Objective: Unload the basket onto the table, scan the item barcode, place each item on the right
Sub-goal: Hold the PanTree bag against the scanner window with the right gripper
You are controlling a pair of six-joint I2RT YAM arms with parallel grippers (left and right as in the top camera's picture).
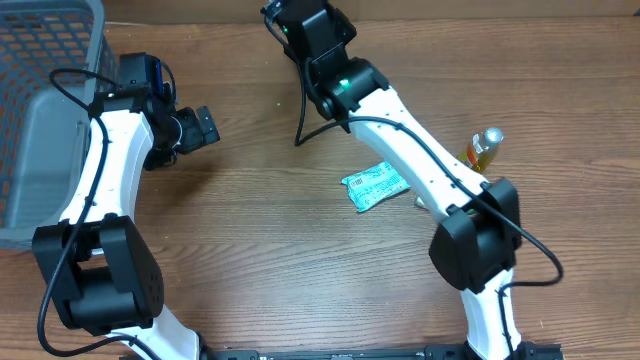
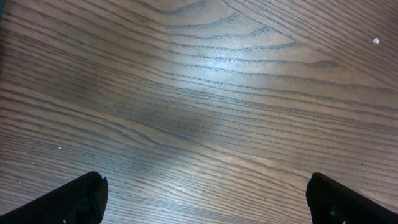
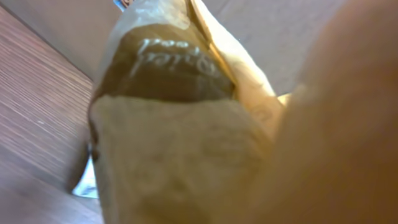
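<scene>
a: closest in, a green sachet lies flat on the wooden table, printed face up, just beside the right arm's forearm

b: and right of it a small yellow bottle with a white cap, well apart from both pincers

a: further up on the left, the left gripper hangs over bare wood, jaws spread wide, nothing between them. its wrist view shows only two dark fingers at the lower corners

b: grey mesh basket in the far left corner, beside that arm

a: and at the far edge, the right gripper is clamped tight

b: on what?

a: its wrist view is filled by a brown packet, white lettering, blurred, right up against the lens and off the table. it looks pinched in the jaws, though the fingers themselves are hidden
</scene>
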